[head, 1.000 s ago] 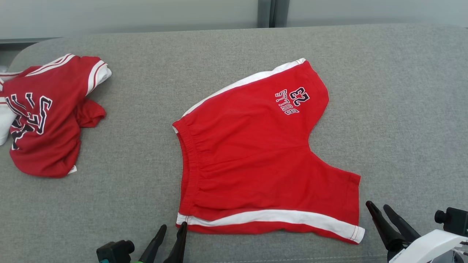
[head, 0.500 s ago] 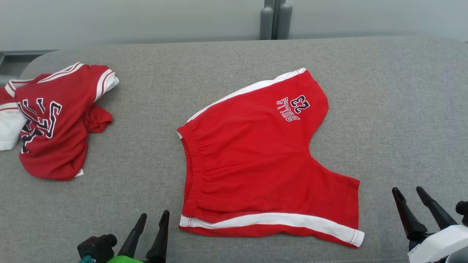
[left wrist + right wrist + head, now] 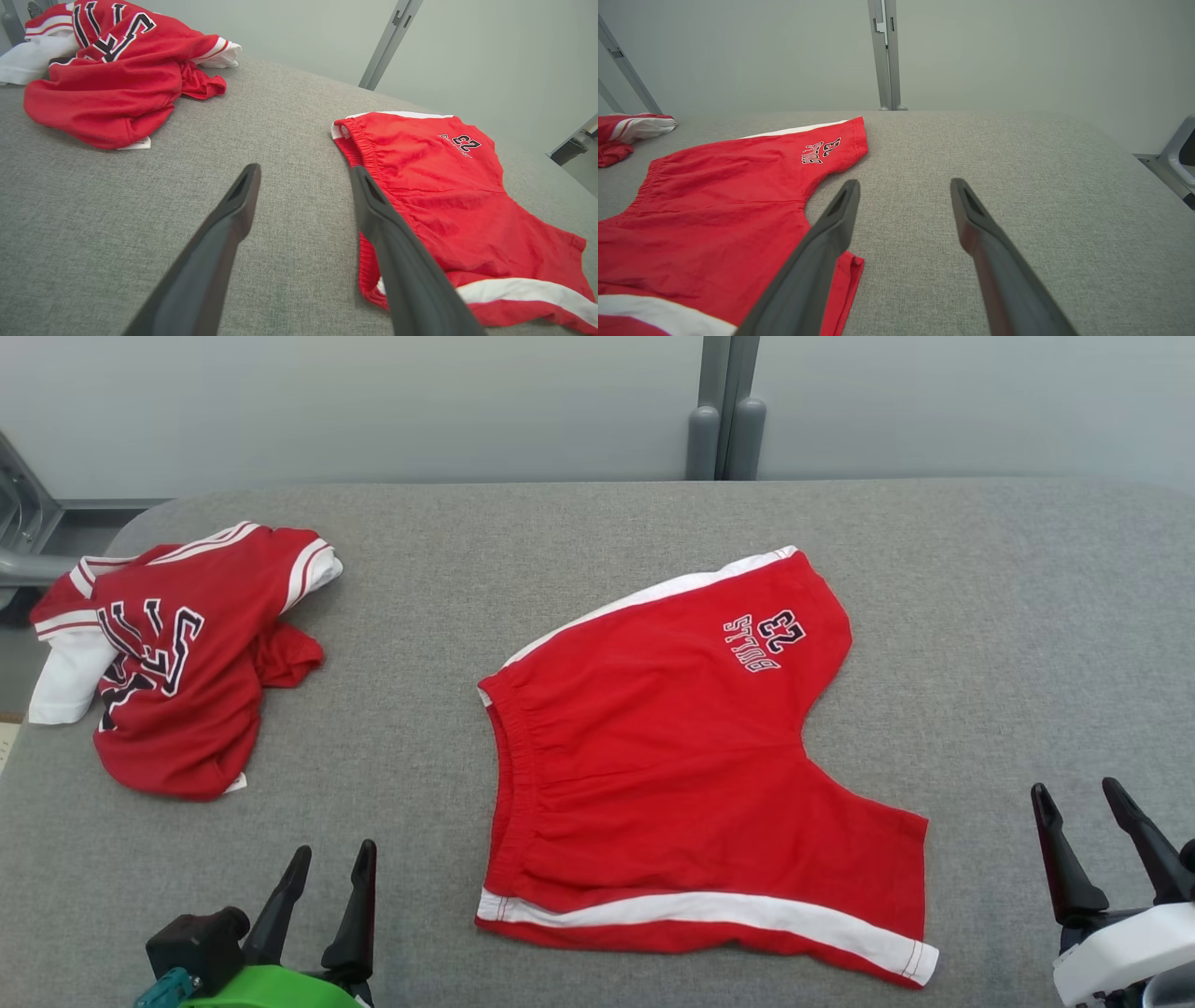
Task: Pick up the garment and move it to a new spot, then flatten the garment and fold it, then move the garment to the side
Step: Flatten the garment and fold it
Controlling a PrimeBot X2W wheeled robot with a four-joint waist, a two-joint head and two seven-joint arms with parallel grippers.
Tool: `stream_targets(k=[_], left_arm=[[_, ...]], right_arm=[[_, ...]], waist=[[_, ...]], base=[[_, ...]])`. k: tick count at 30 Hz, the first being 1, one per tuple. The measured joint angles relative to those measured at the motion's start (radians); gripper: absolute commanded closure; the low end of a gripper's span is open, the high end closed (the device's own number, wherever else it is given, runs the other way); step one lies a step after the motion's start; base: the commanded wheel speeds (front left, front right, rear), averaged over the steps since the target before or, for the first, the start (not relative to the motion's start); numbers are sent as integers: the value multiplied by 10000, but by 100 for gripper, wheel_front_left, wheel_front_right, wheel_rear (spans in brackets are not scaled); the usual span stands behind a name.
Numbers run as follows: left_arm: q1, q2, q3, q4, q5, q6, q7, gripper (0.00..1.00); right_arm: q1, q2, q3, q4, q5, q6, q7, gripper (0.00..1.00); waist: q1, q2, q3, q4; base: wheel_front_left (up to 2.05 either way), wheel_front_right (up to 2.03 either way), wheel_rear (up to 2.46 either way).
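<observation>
The garment, a pair of red shorts with white side stripes and a "23" print, lies spread flat in the middle of the grey padded table. Its waistband faces left and its legs point right. My left gripper stands open at the lower left, apart from the waistband corner. In the left wrist view the left gripper has bare grey cloth between its fingers, with the shorts just to the right. My right gripper stands open right of the near leg hem. The right gripper is empty, the shorts to its left.
A crumpled red and white jersey lies at the table's far left, also seen as the jersey in the left wrist view. Grey posts rise behind the back edge. Bare grey surface stretches right of the shorts.
The head camera has tilted up, so the whole scene sits lower. Both open grippers have drawn back from the shorts, the left one leftward, the right one rightward. The shorts lie unchanged.
</observation>
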Motion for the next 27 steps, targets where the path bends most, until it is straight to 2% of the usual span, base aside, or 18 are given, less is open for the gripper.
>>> stream_targets(k=[5, 16, 27], left_arm=[[-94, -12, 75, 6, 134, 2, 0, 0], [-347, -184, 648, 2, 385, 2, 0, 0], [-331, -372, 803, -2, 627, -29, 0, 0]], right_arm=[[-171, 0, -79, 291, -311, -161, -82, 0], [-430, 545, 40, 918, -790, -249, -173, 0], [-433, 566, 61, 1070, -1208, -261, -174, 0]], waist=[[0, 0, -13, 37], [0, 0, -317, 65], [0, 0, -496, 25]], base=[[0, 0, 0], [0, 0, 0], [0, 0, 0]])
